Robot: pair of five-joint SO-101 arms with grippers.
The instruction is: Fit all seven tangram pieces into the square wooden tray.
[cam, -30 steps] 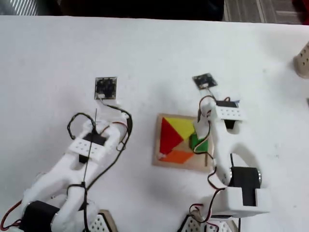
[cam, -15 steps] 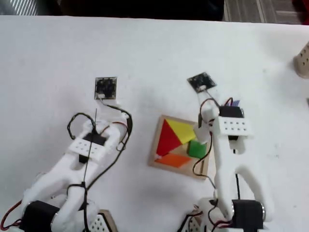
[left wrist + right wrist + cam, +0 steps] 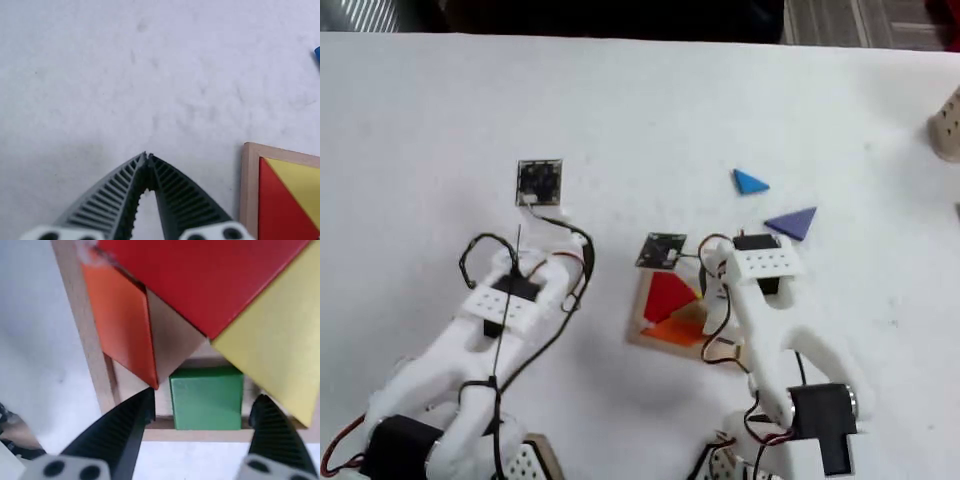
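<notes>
Right gripper [image 3: 204,405] hangs directly over the square wooden tray [image 3: 85,340] with its two dark ribbed fingers spread wide and nothing between them held. The fingers stand on either side of a green square [image 3: 206,397], with a small gap showing on each side. The green square lies at the tray's edge, just beside the rim.

Inside the tray, a large red triangle [image 3: 210,280] meets a large yellow triangle [image 3: 270,350] along one straight edge. An orange parallelogram [image 3: 122,325] lies along the rim, one tip close to the green square. A patch of bare pale wood [image 3: 172,335] shows between the orange, red and green pieces.

From the high view, the tray [image 3: 640,335] sits on a white table [image 3: 620,100] between the two arms, tilted a little, with the right arm covering its far side. A blue triangle [image 3: 750,182] and a purple triangle [image 3: 792,222] lie on the table outside the tray, near each other and beyond the right arm.

Left gripper [image 3: 147,157] has its toothed fingers closed together, tips touching, holding nothing. It hangs over bare table, apart from the tray's corner.
</notes>
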